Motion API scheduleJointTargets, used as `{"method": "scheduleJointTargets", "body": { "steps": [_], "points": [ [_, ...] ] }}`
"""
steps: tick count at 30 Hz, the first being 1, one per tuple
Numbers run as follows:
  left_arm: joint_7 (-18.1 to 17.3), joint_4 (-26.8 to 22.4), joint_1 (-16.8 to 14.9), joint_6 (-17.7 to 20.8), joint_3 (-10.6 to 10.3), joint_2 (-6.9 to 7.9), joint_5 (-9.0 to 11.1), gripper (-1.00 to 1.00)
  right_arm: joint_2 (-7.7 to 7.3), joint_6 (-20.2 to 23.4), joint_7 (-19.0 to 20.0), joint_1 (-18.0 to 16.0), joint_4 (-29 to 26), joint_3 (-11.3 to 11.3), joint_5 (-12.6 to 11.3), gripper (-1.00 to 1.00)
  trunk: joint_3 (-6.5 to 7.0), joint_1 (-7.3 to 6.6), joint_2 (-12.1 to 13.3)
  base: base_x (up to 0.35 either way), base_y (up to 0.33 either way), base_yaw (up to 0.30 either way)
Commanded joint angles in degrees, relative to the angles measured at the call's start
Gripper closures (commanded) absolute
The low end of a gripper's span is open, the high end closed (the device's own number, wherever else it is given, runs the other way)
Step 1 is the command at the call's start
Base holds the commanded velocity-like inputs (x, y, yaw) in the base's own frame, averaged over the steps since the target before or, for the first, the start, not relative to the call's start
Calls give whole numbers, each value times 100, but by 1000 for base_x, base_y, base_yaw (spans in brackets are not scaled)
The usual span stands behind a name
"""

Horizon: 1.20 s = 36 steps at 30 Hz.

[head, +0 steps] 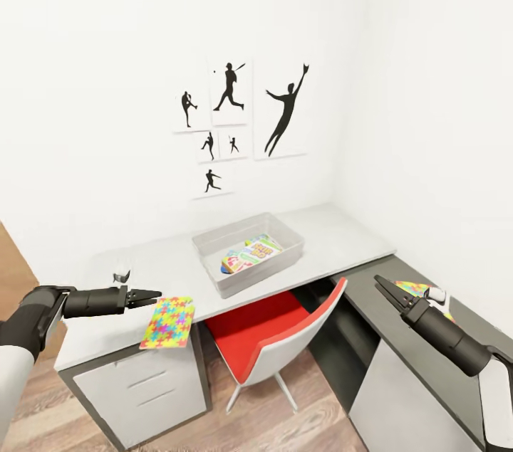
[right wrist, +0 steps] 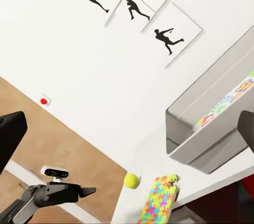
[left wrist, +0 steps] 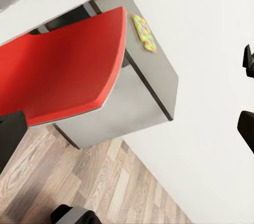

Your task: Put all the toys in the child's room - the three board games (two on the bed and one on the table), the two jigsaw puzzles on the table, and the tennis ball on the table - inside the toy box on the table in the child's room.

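Observation:
The light-grey toy box (head: pixel 214 247) stands on the pale table (head: pixel 328 231) below the wall pictures, with colourful board games (head: pixel 251 255) lying flat inside. One jigsaw puzzle (head: pixel 169 322) lies at the table's front edge, partly overhanging. My left gripper (head: pixel 151 293) hovers open just left of it, empty. The tennis ball (right wrist: pixel 131 180) rests beside that puzzle (right wrist: pixel 160 202). A second jigsaw puzzle (head: pixel 413 288) lies on the right desk wing (head: pixel 370 281). My right gripper (head: pixel 382 285) is open and empty in front of it. The bed is out of view.
A red-seated chair (head: pixel 285 334) with a white shell is pushed under the desk corner between my arms. White drawer fronts (head: pixel 149 384) sit under the left end. Wood-plank floor (head: pixel 285 431) lies below. A red round button (right wrist: pixel 43 100) is on the wall.

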Motion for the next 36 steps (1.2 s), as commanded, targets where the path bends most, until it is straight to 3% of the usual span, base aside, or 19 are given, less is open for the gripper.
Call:
{"method": "scheduleJointTargets", "body": {
  "steps": [1, 11, 30, 36],
  "points": [
    [-45, -2, -8, 60, 21, -5, -59, -100, -1, 26, 14, -5, -1, -6, -4, -100, -13, 3, -13, -60, -28, 281],
    [-45, -2, -8, 67, 29, -5, -54, -100, 2, 26, 21, -6, -1, -6, -4, -100, -13, 3, -13, -13, -6, 248],
    [-45, -2, -8, 114, 34, -5, -63, -100, -7, 19, 9, -5, 34, 116, -6, -100, -13, 3, -13, 0, 0, 12],
    [-45, 18, -8, 145, 31, -20, -69, -100, -3, 17, 6, -8, 58, 117, -11, -100, -121, 135, -254, 0, 0, 0]
  ]
}}
